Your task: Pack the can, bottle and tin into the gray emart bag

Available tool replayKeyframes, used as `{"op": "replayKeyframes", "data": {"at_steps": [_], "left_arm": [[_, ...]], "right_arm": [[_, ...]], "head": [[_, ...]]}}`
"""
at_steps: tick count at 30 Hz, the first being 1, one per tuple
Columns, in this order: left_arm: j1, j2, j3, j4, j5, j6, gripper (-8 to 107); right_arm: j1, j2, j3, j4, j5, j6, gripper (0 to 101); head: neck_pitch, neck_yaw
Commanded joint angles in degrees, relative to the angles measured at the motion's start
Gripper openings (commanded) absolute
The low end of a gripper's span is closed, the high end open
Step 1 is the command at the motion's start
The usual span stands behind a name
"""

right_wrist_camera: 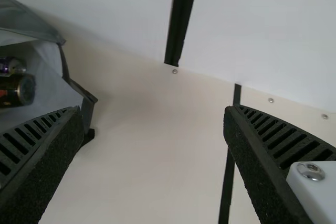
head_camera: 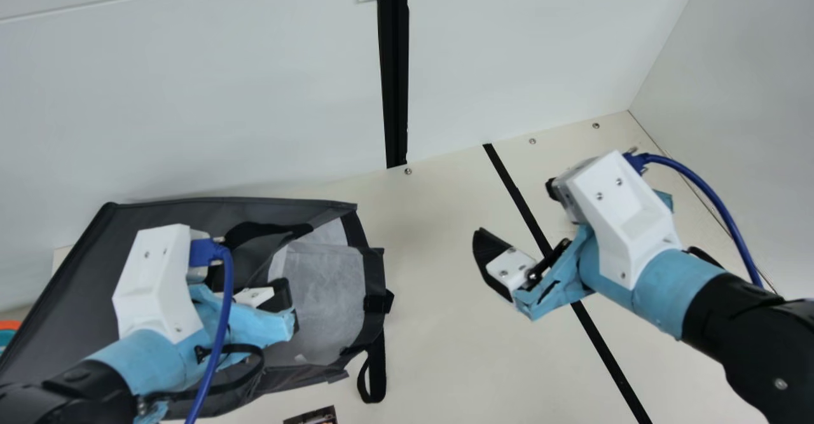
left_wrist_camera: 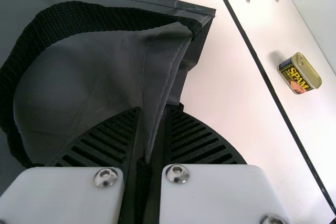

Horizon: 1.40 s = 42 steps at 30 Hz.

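Left wrist view shows the left gripper (left_wrist_camera: 153, 111) nearly closed, its fingers pinching a fold at the mouth edge of the gray emart bag (left_wrist_camera: 79, 72). That pinch seems to be what props the opening, so if the thin fabric slides out, the mouth may sag and narrow just as something is due to go in. Pulling too hard is the opposite danger: the whole bag could drag or twist.

The right gripper (right_wrist_camera: 153, 109) is wide open with nothing between its fingers, off the bag's mouth side. The tin (left_wrist_camera: 299, 74) stands on the same side, well apart from the bag, and is probably the one piece left to pack. Its broad, hard sides could slip if gripped off-centre, and a crooked approach could catch its corner on the bag's rim.

Just inside the bag's mouth lie a dark cylinder with a gold rim (right_wrist_camera: 25, 88) and, beside it, a purple-marked cylinder (right_wrist_camera: 14, 66); these are likely the can and bottle, though which is which I cannot tell. Being round and so near the opening, they might roll out if the bag is tipped, or block the tin. The loose handle (left_wrist_camera: 84, 17) along the bag's upper side could also snag a finger.
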Motion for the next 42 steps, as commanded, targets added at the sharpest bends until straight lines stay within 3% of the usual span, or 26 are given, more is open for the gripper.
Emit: {"op": "replayKeyframes", "data": {"at_steps": [1,16,27,42], "left_arm": [[0.0,0.0,0.0,0.0,0.0,0.0,10],[0.0,0.0,0.0,0.0,0.0,0.0,10],[0.0,0.0,0.0,0.0,0.0,0.0,10],[0.0,0.0,0.0,0.0,0.0,0.0,10]], "right_arm": [[-0.8,-0.3,-0.5,-1.7,0.4,1.1,91],[-7.2,-2.6,-5.3,-11.9,6.1,9.8,91],[-10.4,-2.9,-10.2,-20.1,13.4,16.2,91],[-9.7,-2.8,-15.3,-28.4,22.9,21.5,91]], "head": [[-1.3,-0.1],[-1.3,-0.1],[-1.3,-0.1],[-1.3,-0.1]]}}
